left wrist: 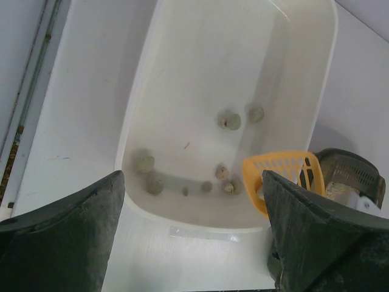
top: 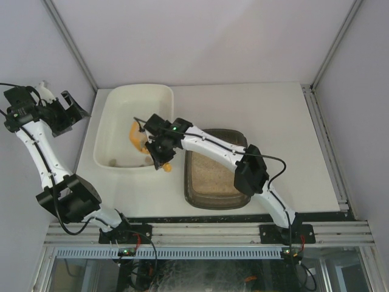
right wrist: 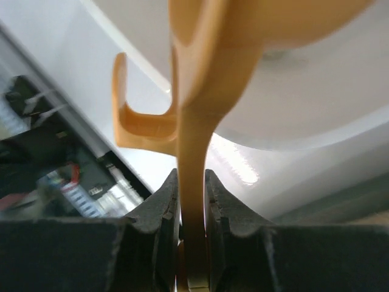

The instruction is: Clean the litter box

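A table (top: 273, 121) is carrying two containers side by side. A tub (top: 104, 131) is sitting on its left half, and the litter box (top: 188, 194) is lying just to the right of it, nearer the front edge, with litter (top: 209, 179) lying inside. Clumps (left wrist: 230, 120) are lying scattered in the tub, mostly toward its near end. A litter scoop (left wrist: 282, 173) is hanging over the tub's near right corner, its handle pinched by the right gripper (right wrist: 191, 182). The left gripper (top: 67, 112) is hovering beyond the table's left edge, jaws spread wide.
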You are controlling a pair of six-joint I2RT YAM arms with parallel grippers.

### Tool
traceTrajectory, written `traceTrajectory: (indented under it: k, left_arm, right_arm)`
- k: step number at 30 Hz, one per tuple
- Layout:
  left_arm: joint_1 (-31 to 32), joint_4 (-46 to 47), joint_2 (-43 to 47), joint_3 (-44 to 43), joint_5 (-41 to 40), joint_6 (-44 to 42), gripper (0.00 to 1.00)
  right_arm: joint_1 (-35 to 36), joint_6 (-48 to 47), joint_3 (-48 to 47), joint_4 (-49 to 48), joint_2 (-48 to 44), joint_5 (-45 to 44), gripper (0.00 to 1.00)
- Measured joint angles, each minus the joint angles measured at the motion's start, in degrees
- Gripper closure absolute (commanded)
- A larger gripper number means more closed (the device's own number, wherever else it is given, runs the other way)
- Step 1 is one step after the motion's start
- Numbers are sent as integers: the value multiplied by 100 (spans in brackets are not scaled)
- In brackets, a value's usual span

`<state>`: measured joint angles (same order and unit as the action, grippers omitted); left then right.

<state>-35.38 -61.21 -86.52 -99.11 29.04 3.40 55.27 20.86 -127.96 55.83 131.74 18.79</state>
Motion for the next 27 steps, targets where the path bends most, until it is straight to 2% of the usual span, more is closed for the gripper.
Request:
traceTrajectory:
  k: [6,10,15,19,23,25,27]
  left_arm:
    - [-13,151,-11,76,-61,-2,2]
    - [-13,293,-7,177,-94,0,2]
    - [-15,470,-7,422,-103,4,0]
    - [-13,501,-7,490,-66,-20,0]
    - [105,468,4,448,22,-286,0]
    - [354,328,-9,278,70,-560,0]
    - [791,195,-63,-63,164,-833,0]
  right_arm:
    - [820,-741,-896,861,310,-2651,100]
    - [1213,-1237,-879,951,376,-4400,100]
    - [1344,-1897,-658,669,463,-5947,100]
    - [1300,-2306,-568,306,516,-6620,100]
    - [1217,-2262,-531,157,439,-6813,100]
    - [1150,-2004,-72,107,55,-6612,100]
    - [1001,-1635,914,52,-791,-6175,100]
